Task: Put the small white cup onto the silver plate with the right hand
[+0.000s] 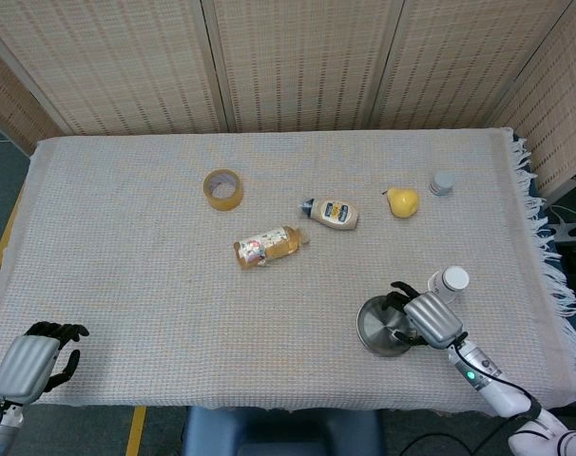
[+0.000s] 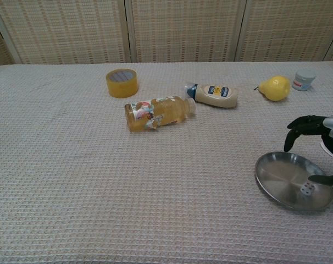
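Small white cup (image 1: 451, 281) stands on the tablecloth (image 1: 126, 237), just beside the far-right edge of the silver plate (image 1: 375, 328), not on it; in the chest view only a sliver of it shows at the right frame edge, behind the hand. Task judged not done: cup not grasped, not lifted, not placed. Right hand (image 1: 423, 319) hovers over the right part of the plate, fingers (image 2: 300, 127) spread and curved, holding nothing; it sits next to the cup rather than around it. Contact with the cup can't be confirmed from either view. Left hand (image 1: 33, 361) rests at the near-left table corner, fingers apart, empty. Left to do: get the fingers around the cup, lift, set it on the plate, release. Containers: plate has a small patterned mark on it in the chest view; whether it is an object or a reflection, can't tell for sure. Cup contents not visible.
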